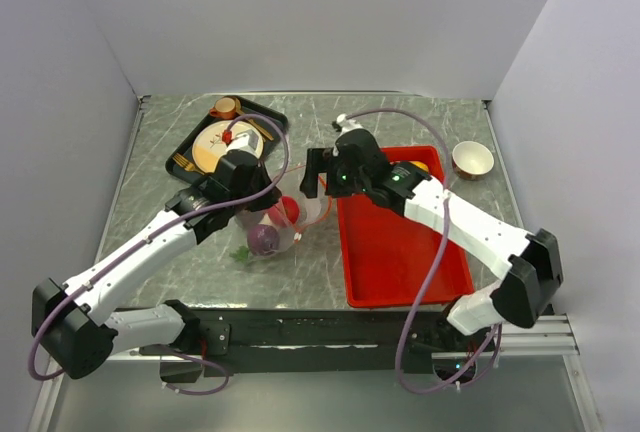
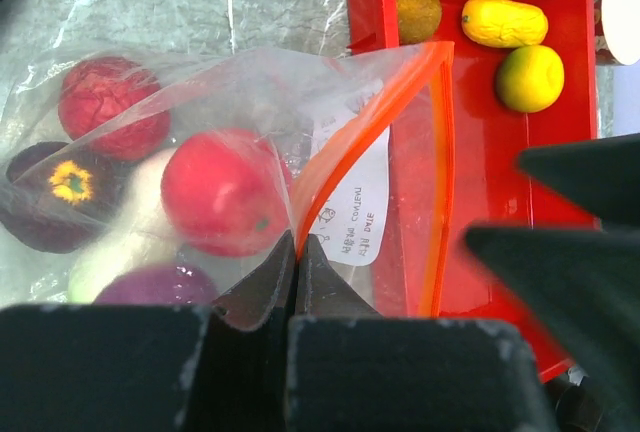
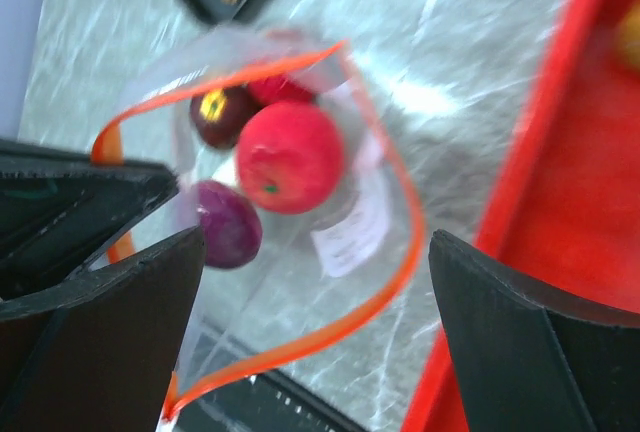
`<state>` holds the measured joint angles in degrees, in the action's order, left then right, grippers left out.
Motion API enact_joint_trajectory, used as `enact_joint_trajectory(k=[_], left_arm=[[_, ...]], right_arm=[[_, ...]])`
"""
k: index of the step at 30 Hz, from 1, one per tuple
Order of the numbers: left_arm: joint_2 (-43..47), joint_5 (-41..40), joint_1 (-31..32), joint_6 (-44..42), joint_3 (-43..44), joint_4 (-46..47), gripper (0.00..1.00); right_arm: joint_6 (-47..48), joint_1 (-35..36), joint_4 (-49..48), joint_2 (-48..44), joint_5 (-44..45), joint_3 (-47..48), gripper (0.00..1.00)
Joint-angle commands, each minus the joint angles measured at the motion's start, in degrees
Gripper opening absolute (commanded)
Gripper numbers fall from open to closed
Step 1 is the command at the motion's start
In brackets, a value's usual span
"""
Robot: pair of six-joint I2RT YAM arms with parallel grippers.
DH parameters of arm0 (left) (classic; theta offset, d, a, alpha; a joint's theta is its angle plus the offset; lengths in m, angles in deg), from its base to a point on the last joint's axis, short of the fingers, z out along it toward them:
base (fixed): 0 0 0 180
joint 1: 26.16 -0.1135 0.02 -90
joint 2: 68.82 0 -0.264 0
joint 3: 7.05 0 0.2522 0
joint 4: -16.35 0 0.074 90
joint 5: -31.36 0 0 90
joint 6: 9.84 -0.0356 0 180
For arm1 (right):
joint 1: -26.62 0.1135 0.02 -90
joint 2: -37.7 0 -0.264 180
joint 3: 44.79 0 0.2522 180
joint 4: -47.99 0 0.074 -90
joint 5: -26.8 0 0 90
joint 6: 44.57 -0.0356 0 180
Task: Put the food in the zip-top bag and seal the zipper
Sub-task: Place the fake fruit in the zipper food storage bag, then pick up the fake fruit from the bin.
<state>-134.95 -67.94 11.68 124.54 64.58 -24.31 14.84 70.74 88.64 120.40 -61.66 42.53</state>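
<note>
The clear zip-top bag lies between the arms with its mouth held open. My left gripper is shut on the orange-red zipper strip at the mouth's near edge. Inside the bag are a red apple, a rough red fruit, a maroon piece, a white piece and a purple piece. My right gripper is open and empty just above the bag's mouth. Yellow, yellow-green and brown pieces lie in the red tray's far end.
The rigid red tray lies right of the bag, close to its mouth. A black tray with a patterned plate stands at the back left. A small bowl stands at the back right. Walls close in the table.
</note>
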Motion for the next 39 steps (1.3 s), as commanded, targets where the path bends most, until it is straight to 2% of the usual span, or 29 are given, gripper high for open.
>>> enact_joint_trajectory(k=[1,3,7,14,17,24,31,39], left_arm=[[1.7,-1.0,-0.1,-0.5,0.7,0.9,0.01],[1.8,-0.7,-0.1,-0.5,0.6,0.9,0.01],[2.0,0.1,-0.1,-0.6,0.1,1.3,0.01],[1.4,0.9,-0.1,-0.3,0.1,1.5,0.01],[1.2,1.2,-0.1,-0.3,0.2,1.4,0.01],[1.1,0.6,-0.1,-0.5,1.1,-0.1,0.01],[0.7,0.9,-0.1,-0.3,1.0,0.1,0.01],[0.2,0.4,-0.1,-0.5,1.5,0.0,0.01]], right_arm=[[-2.5,-1.1,3.4,-5.4,16.5,0.8,1.0],[-4.5,-4.5,5.3,-6.8,19.8,-1.0,1.0],[-5.9,-13.9,9.9,-5.7,18.1,-3.2,1.0],[-3.2,-21.8,12.0,0.4,21.7,-6.6,1.0],[-6.2,-23.9,13.5,4.1,25.7,-6.1,1.0],[-10.9,-26.8,13.4,8.4,28.2,-4.0,1.0],[-9.1,-27.9,14.1,14.9,32.2,0.8,1.0],[-6.9,-30.6,9.4,17.0,31.2,-0.8,1.0]])
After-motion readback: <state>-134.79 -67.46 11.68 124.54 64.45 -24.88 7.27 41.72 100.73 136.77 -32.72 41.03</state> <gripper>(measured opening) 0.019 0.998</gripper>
